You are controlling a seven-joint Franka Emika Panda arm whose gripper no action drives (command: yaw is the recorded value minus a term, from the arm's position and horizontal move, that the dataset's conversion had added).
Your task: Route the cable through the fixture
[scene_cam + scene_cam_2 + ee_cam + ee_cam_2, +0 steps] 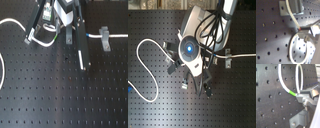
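The cable [284,87] is pinched at its green band between the fingers [305,95].

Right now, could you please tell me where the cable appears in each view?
First exterior view: the cable reaches the first exterior view's left edge.
Second exterior view: likewise, the second exterior view's left edge.
First wrist view: curving to the hand.
Second wrist view: red-banded, at the hand.
Shared landmark: the hand.
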